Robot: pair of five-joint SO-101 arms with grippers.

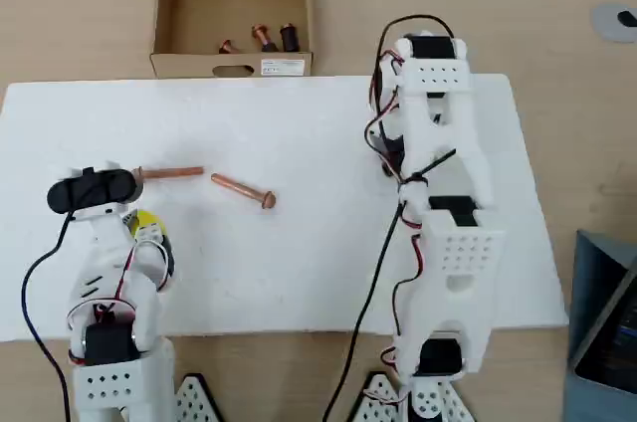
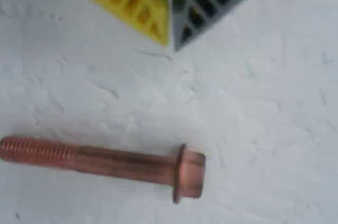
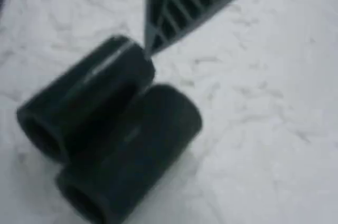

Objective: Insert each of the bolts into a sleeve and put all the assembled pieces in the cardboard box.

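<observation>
My left pincer (image 2: 170,43) is pinched shut on nothing, near a bolt (image 2: 105,163) lying on the white board's left half.

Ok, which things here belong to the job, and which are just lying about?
Job: left bolt, right bolt, two sleeves, cardboard box, assembled pieces inside it.
Lying about: dark bin at the right edge, grey disc beyond it.

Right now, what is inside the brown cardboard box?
Three copper-coloured bolts lie by the front wall of the brown cardboard box; two wear dark sleeves. The wall covers the leftmost piece's lower part, so its sleeve cannot be confirmed.
</observation>
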